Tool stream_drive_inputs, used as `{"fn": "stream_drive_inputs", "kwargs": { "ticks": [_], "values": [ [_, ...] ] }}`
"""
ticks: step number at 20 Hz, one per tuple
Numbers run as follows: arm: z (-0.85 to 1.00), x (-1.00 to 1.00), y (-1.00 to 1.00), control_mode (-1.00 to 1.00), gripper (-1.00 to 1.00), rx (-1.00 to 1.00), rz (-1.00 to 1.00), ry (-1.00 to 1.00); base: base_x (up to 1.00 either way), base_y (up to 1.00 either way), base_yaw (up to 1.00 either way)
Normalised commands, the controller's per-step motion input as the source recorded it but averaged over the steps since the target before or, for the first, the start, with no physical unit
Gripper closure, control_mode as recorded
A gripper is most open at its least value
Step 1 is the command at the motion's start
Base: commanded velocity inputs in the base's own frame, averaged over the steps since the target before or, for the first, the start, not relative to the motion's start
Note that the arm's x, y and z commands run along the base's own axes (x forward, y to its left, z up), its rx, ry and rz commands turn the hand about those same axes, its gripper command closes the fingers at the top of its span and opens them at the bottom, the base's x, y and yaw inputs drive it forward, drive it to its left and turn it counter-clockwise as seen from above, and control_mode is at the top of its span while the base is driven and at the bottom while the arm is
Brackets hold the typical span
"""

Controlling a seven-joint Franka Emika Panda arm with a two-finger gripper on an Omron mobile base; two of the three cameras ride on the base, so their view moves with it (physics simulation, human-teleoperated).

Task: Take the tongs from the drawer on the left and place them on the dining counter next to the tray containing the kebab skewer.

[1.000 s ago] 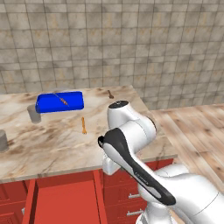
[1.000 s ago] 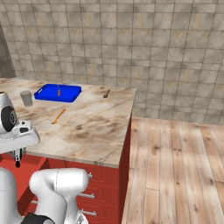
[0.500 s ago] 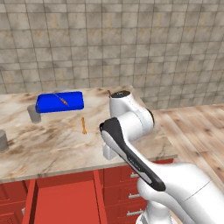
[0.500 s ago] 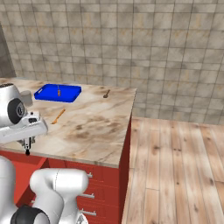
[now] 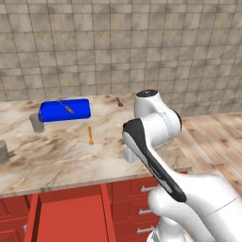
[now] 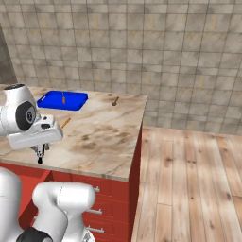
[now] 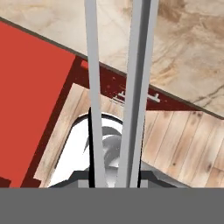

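I've got the tongs (image 7: 131,87) pinched between the gripper (image 6: 40,153) fingers, two grey arms running up the hand view, hanging over the near edge of the dining counter (image 5: 71,156). Drawer (image 5: 71,220) open below that edge, red inside. Blue tray (image 5: 64,109) with the kebab skewer (image 5: 66,108) sits toward the counter's far left corner; orange utensil (image 5: 90,135) mid-counter, wooden spoon (image 6: 115,100) at far edge. Beige tile wall (image 6: 142,47) behind, wood plank floor (image 6: 189,179) to the right.
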Motion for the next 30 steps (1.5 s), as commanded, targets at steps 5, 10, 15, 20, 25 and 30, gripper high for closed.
{"fn": "stream_drive_inputs", "kwargs": {
  "ticks": [5, 10, 15, 20, 25, 30],
  "values": [
    [0.02, 0.1, -0.45, -1.0, 1.0, 0.0, -0.03, -0.22, 0.0, 0.0, 0.0],
    [0.01, 0.1, -0.51, -1.0, 1.0, 0.0, -0.04, -0.2, 0.0, 0.0, 0.0],
    [0.17, 0.15, -0.46, -1.0, 1.0, 0.0, -0.03, -0.12, 0.0, 0.0, 0.0],
    [0.28, 0.18, -0.34, -1.0, 1.0, 0.03, -0.01, -0.05, 0.0, 0.0, 0.0],
    [0.48, 0.15, -0.22, -1.0, 1.0, 0.05, -0.01, 0.0, 0.0, 0.0, 0.0],
    [0.38, 0.0, -0.19, -1.0, 1.0, 0.02, -0.02, 0.0, 0.0, 0.0, 0.0]
  ]
}}
